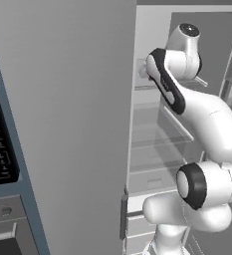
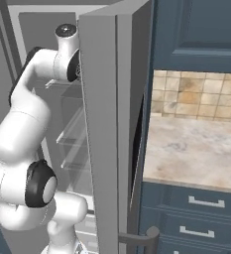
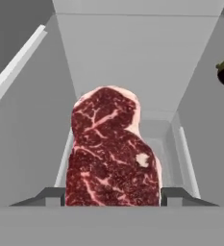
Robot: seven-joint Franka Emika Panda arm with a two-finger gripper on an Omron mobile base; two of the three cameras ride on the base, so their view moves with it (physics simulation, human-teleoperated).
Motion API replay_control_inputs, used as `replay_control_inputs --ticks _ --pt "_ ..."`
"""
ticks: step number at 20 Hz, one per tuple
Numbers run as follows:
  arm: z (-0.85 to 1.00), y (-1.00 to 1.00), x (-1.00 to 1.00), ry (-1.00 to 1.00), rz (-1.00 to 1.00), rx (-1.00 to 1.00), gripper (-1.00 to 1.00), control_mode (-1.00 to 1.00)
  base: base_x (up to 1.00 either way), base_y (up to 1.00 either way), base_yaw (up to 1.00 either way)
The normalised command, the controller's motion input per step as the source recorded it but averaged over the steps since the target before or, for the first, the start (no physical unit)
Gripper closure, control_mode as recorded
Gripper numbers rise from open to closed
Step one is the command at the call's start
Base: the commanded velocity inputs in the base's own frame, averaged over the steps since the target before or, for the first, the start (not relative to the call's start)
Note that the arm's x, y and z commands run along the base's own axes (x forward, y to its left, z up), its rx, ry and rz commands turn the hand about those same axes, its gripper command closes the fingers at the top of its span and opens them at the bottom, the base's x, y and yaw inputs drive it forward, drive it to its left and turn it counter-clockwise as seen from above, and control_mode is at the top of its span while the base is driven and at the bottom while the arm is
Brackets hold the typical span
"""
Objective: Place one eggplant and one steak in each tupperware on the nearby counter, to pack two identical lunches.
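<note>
While the claw (image 3: 112, 196) grips the steak (image 3: 111, 153) inside the fridge (image 1: 157, 134), it should withdraw straight, clearing the door (image 2: 107, 124), then swing toward the worktop (image 2: 196, 149).

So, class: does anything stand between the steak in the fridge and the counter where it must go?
Yes. The open fridge door stands between the fridge interior, where the hand flanks the steak, and the counter.
</note>
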Motion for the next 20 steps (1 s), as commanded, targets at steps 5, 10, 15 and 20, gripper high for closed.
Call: replay_control_inputs --ticks 5,10,15,20 --pt "0.03 0.39 -1.00 0.00 -0.01 0.01 1.00 -1.00 0.00 0.00 0.00" --pt "-0.38 0.18 -1.00 0.01 -0.02 0.00 1.00 -1.00 0.00 0.00 0.00" --pt "-0.72 0.08 -1.00 0.06 -0.08 0.00 1.00 -1.00 0.00 0.00 0.00" --pt "-0.37 0.12 -0.40 0.03 -0.02 -0.01 1.00 1.00 -0.60 0.19 -0.04"
